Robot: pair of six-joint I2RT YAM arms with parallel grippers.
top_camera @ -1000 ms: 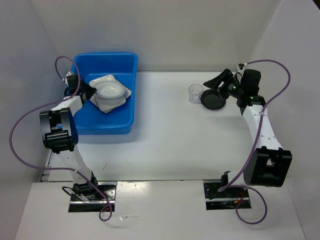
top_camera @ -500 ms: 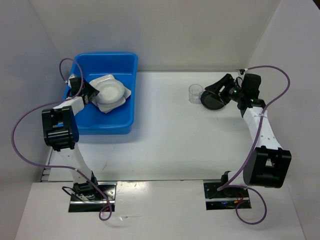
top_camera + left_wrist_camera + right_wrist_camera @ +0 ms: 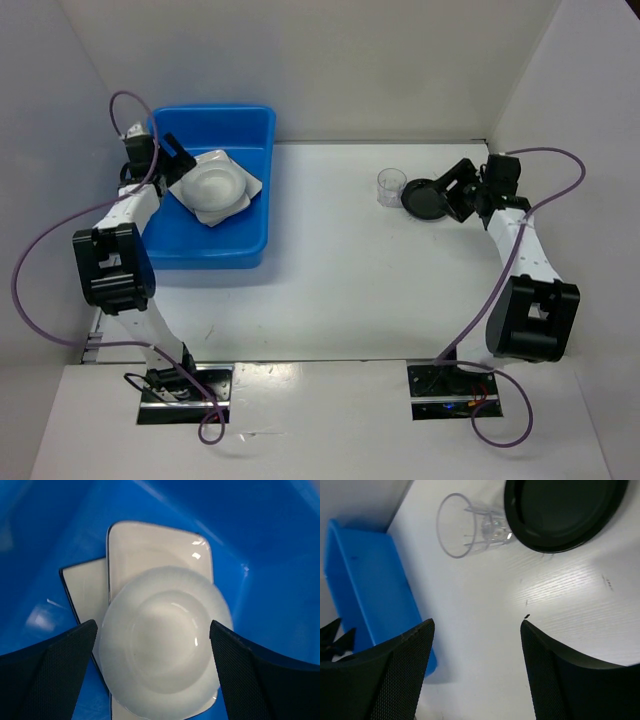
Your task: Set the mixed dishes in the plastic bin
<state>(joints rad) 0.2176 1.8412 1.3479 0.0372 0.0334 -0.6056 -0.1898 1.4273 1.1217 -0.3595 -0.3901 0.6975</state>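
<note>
over plastic bin [image 3: 215, 250], left hand [image 3: 152, 625] spread | right hand [image 3: 476, 622] spread | plate [image 3: 87, 587] edge: left wrist and top external

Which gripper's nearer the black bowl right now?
Right. The right gripper is open just beside the black bowl; the left gripper is across the table, over the plastic bin.

Left gripper [image 3: 180, 160] and right gripper [image 3: 452, 192] gape wide, each stretched far forward.
</note>
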